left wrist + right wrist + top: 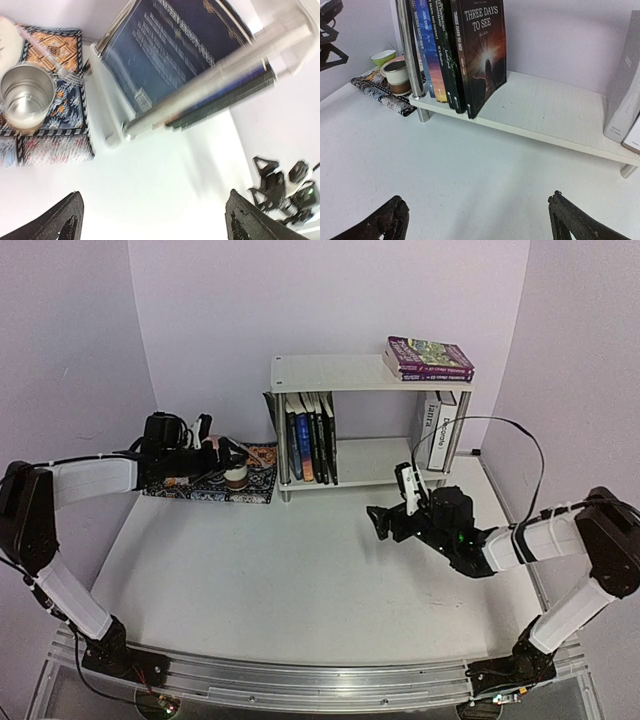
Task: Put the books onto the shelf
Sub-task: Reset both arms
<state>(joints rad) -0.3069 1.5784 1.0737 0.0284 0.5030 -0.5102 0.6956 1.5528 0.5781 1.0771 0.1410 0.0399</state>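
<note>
Books (308, 445) stand upright, spines forward, on shelf (330, 372); left end effector (155, 220), right end effector (477, 220) both open.

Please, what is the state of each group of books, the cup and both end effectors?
Left end effector: open, holding nothing.
Right end effector: open, holding nothing.
Dark books: standing at the left end of the lower tier of the shelf.
Purple paperbacks: stacked flat on the top tier.
White books: standing, lower tier, right end.
Steel cup: upright on the patterned mat.
</note>
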